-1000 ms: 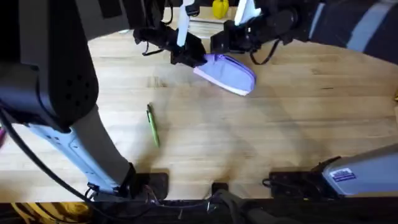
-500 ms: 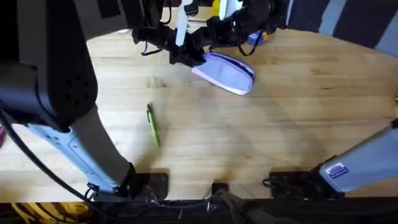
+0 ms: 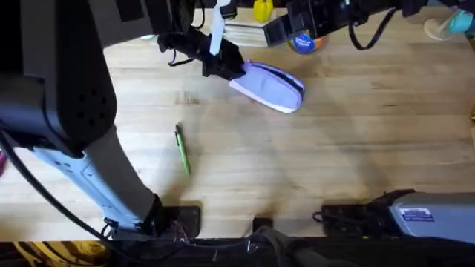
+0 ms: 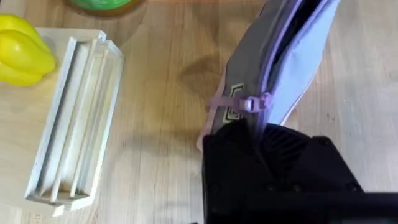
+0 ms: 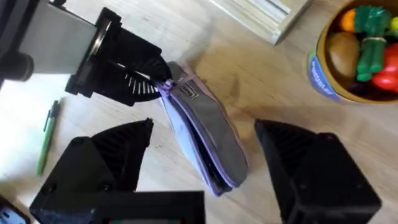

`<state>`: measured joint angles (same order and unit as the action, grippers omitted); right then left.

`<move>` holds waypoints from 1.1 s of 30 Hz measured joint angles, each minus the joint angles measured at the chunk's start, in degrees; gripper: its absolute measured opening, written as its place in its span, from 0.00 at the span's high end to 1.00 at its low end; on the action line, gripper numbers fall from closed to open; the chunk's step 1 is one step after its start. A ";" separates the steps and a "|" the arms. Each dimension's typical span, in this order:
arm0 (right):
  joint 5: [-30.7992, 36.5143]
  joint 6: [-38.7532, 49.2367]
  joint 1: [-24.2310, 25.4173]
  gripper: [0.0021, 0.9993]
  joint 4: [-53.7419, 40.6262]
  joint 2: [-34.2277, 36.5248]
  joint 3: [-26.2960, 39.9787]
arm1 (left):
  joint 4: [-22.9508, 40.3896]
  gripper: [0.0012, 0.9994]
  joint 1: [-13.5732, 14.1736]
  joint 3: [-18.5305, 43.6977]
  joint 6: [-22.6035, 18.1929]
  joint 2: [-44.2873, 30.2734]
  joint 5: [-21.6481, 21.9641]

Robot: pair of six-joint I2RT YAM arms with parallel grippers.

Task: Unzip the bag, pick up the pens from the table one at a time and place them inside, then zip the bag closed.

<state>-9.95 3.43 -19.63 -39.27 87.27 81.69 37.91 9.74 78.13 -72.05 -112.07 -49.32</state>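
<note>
The lavender bag (image 3: 271, 85) lies at the far middle of the table (image 3: 312, 170). My left gripper (image 3: 226, 68) is shut on the bag's far-left end. In the left wrist view the zip pull (image 4: 249, 102) sits right by my fingers (image 4: 273, 162), and a dark gap runs along the bag's (image 4: 298, 56) top. My right gripper (image 3: 276, 31) hangs open above and behind the bag, its fingers (image 5: 112, 162) spread wide over the bag (image 5: 205, 140) without touching it. A light green pen (image 3: 182, 148) lies on the table to the near left, also visible from the right wrist (image 5: 46, 137).
A pale wooden rack (image 4: 74, 124) and a yellow toy fruit (image 4: 22, 50) stand just behind the bag. A bowl of toy vegetables (image 5: 360, 50) sits at the back right. The near half of the table is open wood.
My right gripper has drawn away from the bag's left end, rising and moving back to the right. The left gripper, the bag and the green pen have stayed in place.
</note>
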 joint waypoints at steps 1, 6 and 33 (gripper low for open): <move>0.11 0.26 0.18 0.00 -0.22 -0.66 0.00 | 0.00 0.95 0.00 0.00 -0.01 0.00 -0.02; 0.32 1.15 0.58 0.00 -1.26 -2.58 0.02 | 0.02 0.38 0.20 0.00 -0.02 0.00 -0.87; 0.08 15.11 -0.97 0.97 -13.12 6.94 0.02 | 18.36 0.01 -13.86 0.31 -7.43 15.92 4.53</move>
<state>-9.87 18.54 -20.60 -52.39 94.21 81.71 56.27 -4.12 78.43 -79.48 -96.15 -44.79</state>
